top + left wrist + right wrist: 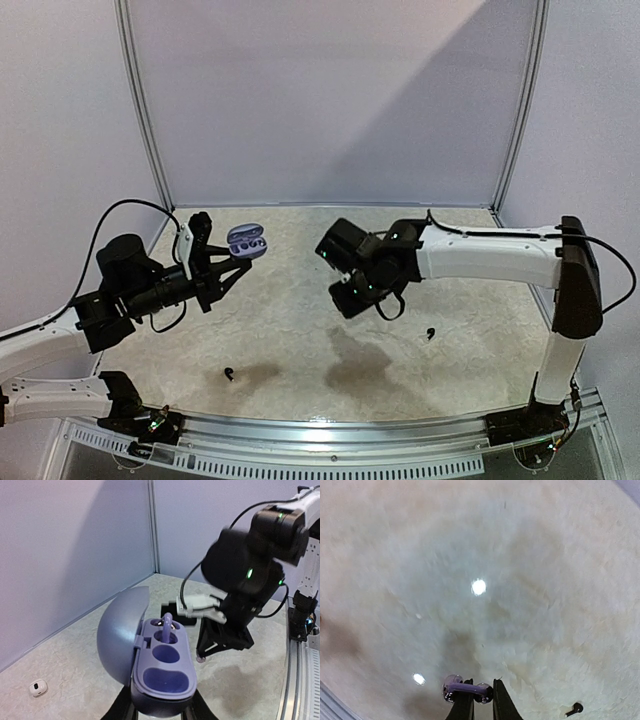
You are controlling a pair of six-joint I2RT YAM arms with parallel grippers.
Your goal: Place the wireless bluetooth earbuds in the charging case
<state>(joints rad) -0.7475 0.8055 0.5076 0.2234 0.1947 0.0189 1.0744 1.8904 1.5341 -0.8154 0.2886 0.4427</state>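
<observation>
The held earbud [462, 686], lavender-grey, sits at the bottom centre of the right wrist view. The right gripper [482, 692] has its jaws closed narrow on one end of it, and most of the body projects to the left of the fingertips. It hangs above the counter [300, 330], not yet at the charging case [162, 672].

The case is lifted off the counter, centre-bottom in the left wrist view. Its lid is swung open to the left, and the left gripper [160, 714] has its jaws clamped on the lower shell. One seated earbud [167, 622] stands in the far well. The nearer wells appear empty.

Hazards:
- Off-centre grip. Contact with a well rim is likely to pivot the earbud in the jaws or knock it free.
- Wrong orientation. The wrist view does not show whether the stem is aligned with the well. A tilted entry would jam.
- Unsupported case. Insertion force may push the case down or rotate it in the left jaws.
- Collision. The right fingers are large against the wells and may strike the lid or the seated earbud.

Two black earbuds [230, 375] [430, 333] lie loose on the counter.
</observation>
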